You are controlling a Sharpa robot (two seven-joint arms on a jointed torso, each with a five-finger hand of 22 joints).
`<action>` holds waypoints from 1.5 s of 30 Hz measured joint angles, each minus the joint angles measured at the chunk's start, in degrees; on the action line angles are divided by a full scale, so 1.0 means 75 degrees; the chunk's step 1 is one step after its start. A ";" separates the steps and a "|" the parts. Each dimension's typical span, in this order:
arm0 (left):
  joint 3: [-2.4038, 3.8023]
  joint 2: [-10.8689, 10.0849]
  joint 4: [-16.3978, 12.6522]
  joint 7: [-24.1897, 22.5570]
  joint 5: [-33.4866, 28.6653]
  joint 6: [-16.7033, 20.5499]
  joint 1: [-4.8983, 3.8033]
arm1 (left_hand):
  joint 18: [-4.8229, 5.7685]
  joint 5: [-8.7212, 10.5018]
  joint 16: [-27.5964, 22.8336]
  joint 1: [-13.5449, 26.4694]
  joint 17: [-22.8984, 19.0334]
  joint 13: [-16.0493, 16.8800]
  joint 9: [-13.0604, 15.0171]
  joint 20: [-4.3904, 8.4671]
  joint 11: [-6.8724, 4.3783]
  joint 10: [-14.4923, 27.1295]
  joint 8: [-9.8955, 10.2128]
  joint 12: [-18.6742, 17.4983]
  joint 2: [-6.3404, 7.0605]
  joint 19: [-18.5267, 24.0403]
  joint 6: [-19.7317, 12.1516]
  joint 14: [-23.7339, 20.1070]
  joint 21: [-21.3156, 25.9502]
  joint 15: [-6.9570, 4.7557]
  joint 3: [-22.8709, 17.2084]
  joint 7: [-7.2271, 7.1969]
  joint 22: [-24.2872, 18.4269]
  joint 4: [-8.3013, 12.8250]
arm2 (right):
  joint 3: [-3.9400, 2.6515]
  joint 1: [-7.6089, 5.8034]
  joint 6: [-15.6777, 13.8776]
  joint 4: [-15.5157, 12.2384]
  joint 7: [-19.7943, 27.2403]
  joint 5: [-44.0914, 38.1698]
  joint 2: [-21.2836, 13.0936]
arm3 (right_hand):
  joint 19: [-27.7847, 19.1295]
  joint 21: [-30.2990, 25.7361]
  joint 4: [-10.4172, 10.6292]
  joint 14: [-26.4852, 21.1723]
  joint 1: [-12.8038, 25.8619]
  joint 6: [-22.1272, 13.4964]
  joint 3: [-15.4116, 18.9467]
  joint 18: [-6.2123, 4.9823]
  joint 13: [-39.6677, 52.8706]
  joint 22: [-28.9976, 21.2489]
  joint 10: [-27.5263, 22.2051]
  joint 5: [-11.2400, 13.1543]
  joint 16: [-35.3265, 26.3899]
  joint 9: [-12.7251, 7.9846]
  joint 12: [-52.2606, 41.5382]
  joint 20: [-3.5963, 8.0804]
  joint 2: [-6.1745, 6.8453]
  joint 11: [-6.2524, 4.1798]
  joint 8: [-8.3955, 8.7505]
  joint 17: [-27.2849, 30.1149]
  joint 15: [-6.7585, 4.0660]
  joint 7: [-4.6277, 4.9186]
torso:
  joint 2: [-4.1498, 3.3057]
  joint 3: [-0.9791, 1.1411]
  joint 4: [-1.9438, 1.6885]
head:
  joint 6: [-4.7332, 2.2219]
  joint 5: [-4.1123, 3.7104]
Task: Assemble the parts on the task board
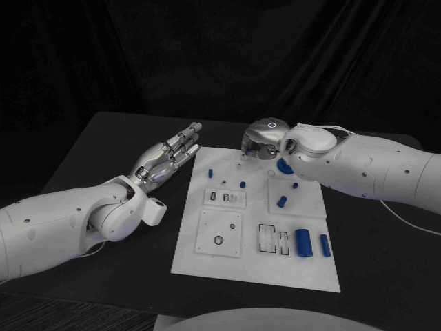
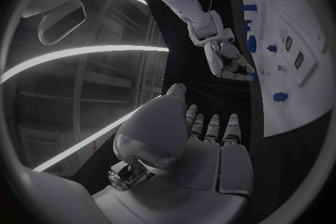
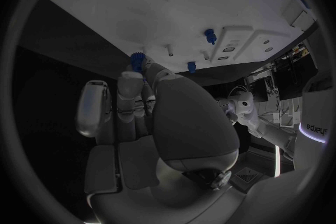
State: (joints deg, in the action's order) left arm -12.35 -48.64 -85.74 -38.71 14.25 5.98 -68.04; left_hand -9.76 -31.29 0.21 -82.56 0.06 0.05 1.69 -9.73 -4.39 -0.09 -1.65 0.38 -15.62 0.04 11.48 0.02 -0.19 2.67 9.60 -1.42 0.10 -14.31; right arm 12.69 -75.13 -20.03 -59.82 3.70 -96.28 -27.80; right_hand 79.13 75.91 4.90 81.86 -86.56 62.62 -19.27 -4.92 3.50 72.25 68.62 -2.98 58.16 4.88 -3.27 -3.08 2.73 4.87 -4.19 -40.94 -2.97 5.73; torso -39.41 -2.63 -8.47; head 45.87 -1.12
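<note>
Head view: the white task board [image 1: 255,265] lies in the middle of the black table [image 1: 101,145], with the robot's two hands at its far end. The left hand [image 1: 169,157] hovers just beside the board's left edge, palm flat and fingers stretched out together, holding nothing; the left wrist view shows the same flat palm and straight fingers [image 2: 212,126] above the dark tabletop. The right hand [image 1: 258,141] hangs over the board's far edge, fingers pointing down. In the right wrist view its fingers [image 3: 136,92] are bunched, their tips touching a small blue toothed part [image 3: 137,59] at the board's edge; whether they actually grip it cannot be told.

On the board, a large blue cylinder [image 1: 303,242] and a thinner blue rod [image 1: 325,245] lie side by side near the right edge, just beside a recessed tray with slots [image 1: 272,238]. A raised square plate [image 1: 222,233] nearer the left edge carries a small ring-shaped hole. Farther up, another plate with two small slots [image 1: 225,197] sits just nearer than a short blue peg [image 1: 209,172] and a blue pin [image 1: 242,185]. A stubby blue piece [image 1: 282,201] lies on the right-hand plate [image 1: 292,193], with a smaller blue piece [image 1: 294,185] just beyond it. A round blue disc [image 1: 284,166] lies partly hidden beneath the right wrist.
</note>
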 measured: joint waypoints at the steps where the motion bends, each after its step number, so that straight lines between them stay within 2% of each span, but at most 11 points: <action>1: 0.0000 0.0002 0.0002 0.0000 0.0000 -0.0001 0.0000 | -0.0001 0.0000 0.0000 0.0000 0.0000 0.0000 0.0000 0.0000 0.0000 0.0000 0.0000 0.0000 0.0000 0.0000 0.0000 0.0000 0.0000 0.0000 0.0000 0.0000 0.0000 0.0000 | 0.0000 0.0001 0.0000 0.0001 0.0002 0.0000 0.0001 | 0.0000 0.0000 0.0000 0.0000 0.0000 0.0000 0.0000 -0.0001 0.0001 0.0000 0.0000 0.0000 0.0000 0.0000 0.0000 0.0000 0.0000 0.0000 0.0000 0.0000 0.0000 0.0000 | 0.0000 -0.0001 0.0000 | 0.0004 0.0002; 12: 0.0000 0.0030 0.0045 0.0000 0.0001 -0.0017 0.0000 | 0.0000 0.0000 0.0000 0.0000 0.0002 0.0001 0.0007 0.0000 0.0027 0.0028 -0.0028 0.0000 0.0000 0.0000 0.0027 -0.0026 0.0000 0.0030 0.0000 0.0027 -0.0002 0.0000 | 0.0000 0.0005 0.0012 0.0003 0.0013 0.0005 0.0045 | 0.0000 0.0000 0.0023 -0.0051 0.0001 -0.0011 0.0023 0.0000 0.0007 0.0016 0.0000 0.0027 -0.0011 -0.0001 0.0001 0.0000 0.0000 -0.0001 0.0028 0.0019 0.0002 0.0011 | 0.0006 -0.0008 0.0004 | 0.0056 0.0014; 18: 0.0000 0.0049 0.0056 0.0000 0.0001 -0.0023 0.0000 | -0.0001 0.0000 0.0000 0.0000 0.0004 0.0002 0.0007 0.0000 0.0027 0.0027 -0.0028 0.0000 0.0000 0.0000 0.0027 0.0000 0.0000 0.0056 -0.0001 0.0027 -0.0006 0.0001 | -0.0002 0.0014 0.0019 0.0055 0.0015 0.0006 0.0097 | 0.0000 0.0000 0.0043 -0.0051 0.0001 -0.0055 0.0043 0.0000 0.0007 0.0024 0.0001 0.0027 -0.0036 -0.0008 0.0002 0.0000 0.0000 -0.0001 0.0028 0.0025 0.0002 0.0000 | 0.0010 -0.0004 0.0005 | 0.0010 0.0003; 19: 0.0000 0.0050 0.0057 0.0000 0.0001 -0.0024 0.0000 | 0.0000 0.0000 0.0000 0.0000 0.0004 0.0002 0.0006 0.0000 0.0027 0.0028 -0.0028 0.0000 0.0000 0.0000 0.0027 0.0000 0.0000 0.0056 -0.0012 0.0027 -0.0006 0.0013 | -0.0002 0.0019 0.0019 0.0066 0.0015 0.0006 0.0107 | 0.0000 0.0000 0.0052 -0.0051 0.0001 -0.0054 0.0052 -0.0001 0.0006 0.0024 0.0003 0.0027 -0.0036 -0.0008 0.0015 0.0000 0.0000 -0.0054 0.0028 0.0035 0.0002 0.0000 | 0.0010 -0.0004 0.0004 | 0.0004 0.0003; 28: 0.0000 0.0056 0.0069 0.0000 0.0001 -0.0034 0.0000 | 0.0000 0.0000 0.0000 0.0000 0.0005 0.0003 0.0006 0.0000 0.0027 0.0027 -0.0027 0.0000 0.0000 0.0000 0.0027 0.0000 0.0000 0.0056 -0.0043 0.0027 -0.0006 0.0001 | -0.0002 0.0049 0.0025 0.0125 0.0022 0.0008 0.0172 | 0.0000 -0.0001 0.0054 -0.0053 0.0002 -0.0056 0.0054 -0.0001 0.0000 0.0032 0.0001 0.0027 -0.0035 -0.0008 0.0024 0.0000 0.0002 -0.0055 0.0028 0.0041 0.0000 -0.0002 | 0.0009 0.0001 -0.0001 | 0.0041 0.0029; 29: 0.0000 0.0058 0.0072 0.0000 0.0001 -0.0035 0.0000 | -0.0001 0.0000 0.0000 0.0000 0.0004 0.0003 0.0006 0.0000 0.0027 0.0027 -0.0027 0.0000 0.0000 0.0000 0.0027 0.0000 0.0000 0.0056 -0.0043 0.0027 -0.0005 0.0001 | -0.0002 0.0051 0.0028 0.0130 0.0023 0.0008 0.0174 | 0.0000 -0.0001 0.0076 -0.0074 0.0035 -0.0080 0.0076 -0.0001 0.0000 0.0032 0.0053 0.0028 -0.0036 -0.0014 0.0026 0.0000 0.0035 -0.0107 0.0027 0.0055 -0.0021 -0.0026 | 0.0010 0.0001 -0.0001 | 0.0048 0.0034; 31: 0.0000 0.0063 0.0079 0.0000 0.0001 -0.0037 0.0000 | 0.0000 0.0000 0.0000 0.0000 0.0003 0.0004 0.0006 0.0001 0.0026 0.0027 -0.0027 0.0000 0.0000 0.0000 0.0027 0.0000 0.0000 0.0056 -0.0043 0.0027 -0.0006 0.0001 | -0.0003 0.0058 0.0037 0.0140 0.0023 0.0008 0.0180 | 0.0000 -0.0001 0.0089 -0.0078 0.0042 -0.0081 0.0062 0.0000 0.0000 0.0032 0.0053 0.0028 -0.0036 -0.0015 0.0034 0.0000 0.0041 -0.0108 0.0028 0.0062 -0.0025 -0.0027 | 0.0010 0.0001 -0.0001 | 0.0058 0.0038; 33: 0.0000 0.0067 0.0081 0.0000 0.0001 -0.0040 0.0000 | 0.0000 0.0000 0.0000 0.0000 0.0002 0.0004 0.0006 0.0000 0.0026 0.0027 -0.0027 0.0000 0.0000 0.0001 0.0027 0.0000 0.0000 0.0056 -0.0042 0.0027 -0.0005 0.0001 | -0.0004 0.0067 0.0047 0.0148 0.0024 0.0008 0.0183 | 0.0000 -0.0001 0.0099 -0.0106 0.0042 -0.0108 0.0051 -0.0001 0.0000 0.0032 0.0026 0.0028 -0.0036 -0.0015 0.0024 0.0000 0.0041 -0.0135 0.0027 0.0071 0.0001 0.0001 | 0.0009 0.0000 0.0000 | 0.0062 0.0042; 45: 0.0000 0.0094 0.0112 -0.0001 0.0001 -0.0058 0.0000 | -0.0001 0.0000 0.0000 0.0000 -0.0001 0.0006 0.0005 0.0001 0.0026 0.0027 -0.0027 0.0000 0.0000 0.0001 0.0027 0.0000 0.0000 0.0055 -0.0042 0.0027 -0.0004 0.0001 | -0.0014 0.0098 0.0083 0.0221 0.0028 0.0014 0.0223 | -0.0027 -0.0001 0.0119 -0.0127 0.0042 -0.0136 0.0071 -0.0001 0.0003 0.0028 -0.0002 0.0028 -0.0095 -0.0031 0.0004 -0.0027 0.0041 -0.0163 0.0027 0.0135 -0.0021 -0.0028 | 0.0010 -0.0004 0.0005 | 0.0067 0.0062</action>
State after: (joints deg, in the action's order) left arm -12.35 -47.93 -84.90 -38.72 14.26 5.54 -68.04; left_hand -9.76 -31.29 0.21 -82.56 0.05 0.09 1.72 -9.72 -4.19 0.11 -1.85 0.38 -15.62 0.04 11.68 0.02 -0.19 3.09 9.28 -1.22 0.06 -14.30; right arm 12.59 -74.39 -19.42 -58.16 3.91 -96.18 -26.13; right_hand 78.93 75.90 5.79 80.91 -86.24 61.60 -18.73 -4.93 3.52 72.46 68.61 -2.77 57.45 4.65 -3.24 -3.28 3.04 3.65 -3.99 -39.92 -3.13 5.52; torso -39.34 -2.65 -8.43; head 46.37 -0.66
